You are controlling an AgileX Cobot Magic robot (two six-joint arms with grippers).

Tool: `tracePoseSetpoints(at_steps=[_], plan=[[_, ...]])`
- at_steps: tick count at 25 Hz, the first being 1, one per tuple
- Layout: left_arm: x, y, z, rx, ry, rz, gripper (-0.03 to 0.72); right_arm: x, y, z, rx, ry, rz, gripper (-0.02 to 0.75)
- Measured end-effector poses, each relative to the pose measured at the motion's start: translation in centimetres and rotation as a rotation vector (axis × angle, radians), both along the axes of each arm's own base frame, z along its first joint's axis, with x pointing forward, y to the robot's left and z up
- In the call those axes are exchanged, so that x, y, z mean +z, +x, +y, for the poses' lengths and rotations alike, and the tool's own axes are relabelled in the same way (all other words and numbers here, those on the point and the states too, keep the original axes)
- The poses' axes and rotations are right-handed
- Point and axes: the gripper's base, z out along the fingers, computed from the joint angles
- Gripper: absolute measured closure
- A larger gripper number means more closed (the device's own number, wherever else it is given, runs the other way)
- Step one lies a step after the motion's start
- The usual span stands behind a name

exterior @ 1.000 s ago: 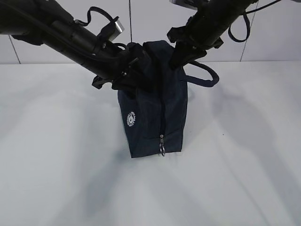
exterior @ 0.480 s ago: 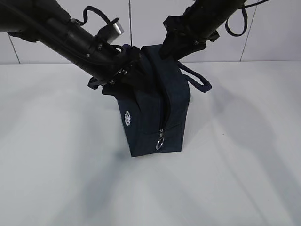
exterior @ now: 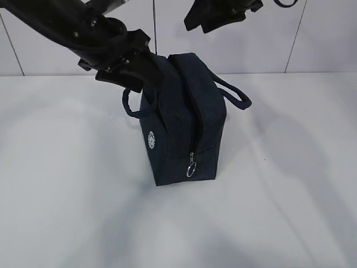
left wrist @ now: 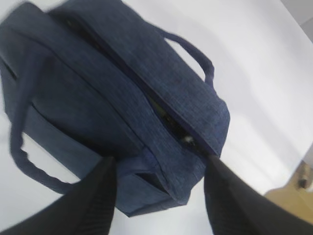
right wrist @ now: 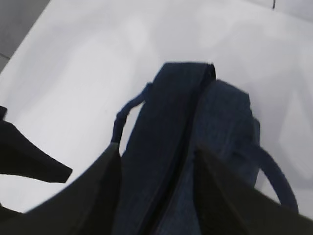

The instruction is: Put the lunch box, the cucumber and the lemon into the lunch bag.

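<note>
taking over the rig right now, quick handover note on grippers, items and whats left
Left gripper: open, above the lunch bag, holding nothing.
Right gripper: open, lifted clear above the bag, empty.
The bag stands upright on the table, both handles free, zipper slightly gaping on top.
Lunch box, cucumber and lemon are not on the table; whether they are inside cannot be seen.
Left: confirm contents.

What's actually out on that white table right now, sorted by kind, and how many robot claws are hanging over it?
Lunch bag (dark navy, standing upright): 1
Loop handles on the bag, one on the near-left side, one on the right: 2
Metal ring zipper pull: 1
Grippers above the bag, both open and holding nothing: left gripper, right gripper: 2
Loose food or boxes in view: 0
Total: 1 bag, 2 grippers
</note>
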Motion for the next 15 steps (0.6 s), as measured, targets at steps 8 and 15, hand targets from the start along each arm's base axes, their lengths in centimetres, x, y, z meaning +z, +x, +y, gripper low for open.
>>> tracePoseSetpoints(at_steps=[8, 15], plan=[[4.2, -0.9, 1.2, 0.038, 0.018, -0.213, 0.292, 9.6, -3.9, -1.2, -0.077, 0.097, -0.319, 0.376], [7.9, -2.2, 2.3, 0.057, 0.019, -0.378, 0.305, 16.9, -9.2, -2.7, -0.077, 0.134, -0.582, 0.405]])
